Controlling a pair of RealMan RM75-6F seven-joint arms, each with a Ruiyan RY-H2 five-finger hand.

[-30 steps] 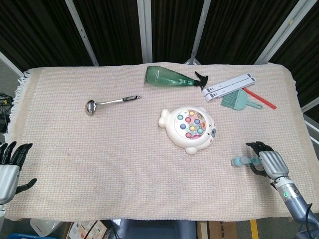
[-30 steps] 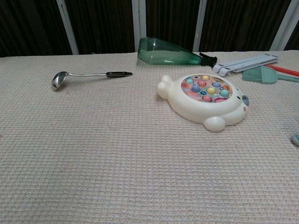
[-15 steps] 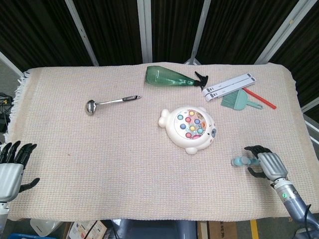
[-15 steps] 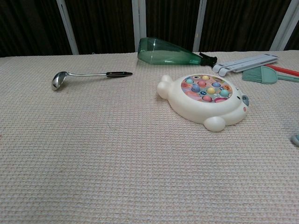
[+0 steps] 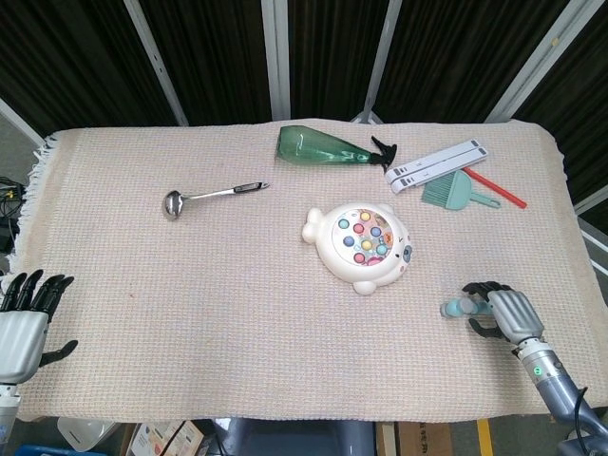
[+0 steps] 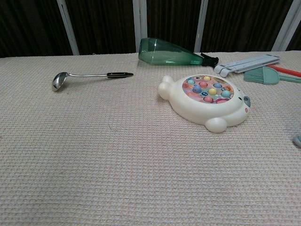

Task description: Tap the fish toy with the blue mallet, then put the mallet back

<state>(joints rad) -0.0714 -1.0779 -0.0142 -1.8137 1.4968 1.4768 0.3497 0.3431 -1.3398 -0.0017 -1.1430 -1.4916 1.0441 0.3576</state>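
The white fish toy with coloured buttons lies right of the table's middle, also in the chest view. The blue mallet lies on the cloth near the front right; only a sliver of its head shows at the chest view's right edge. My right hand is at the mallet's handle end. Its fingers are spread above and below the handle, and I see no grip on it. My left hand hangs off the table's front left corner, fingers apart and holding nothing.
A green spray bottle lies at the back. Behind the fish toy to the right are a white folded ruler, a teal brush and a red stick. A metal ladle lies at the left.
My right hand has barely moved, and the mallet stayed where it lay. My left hand has dropped slightly.
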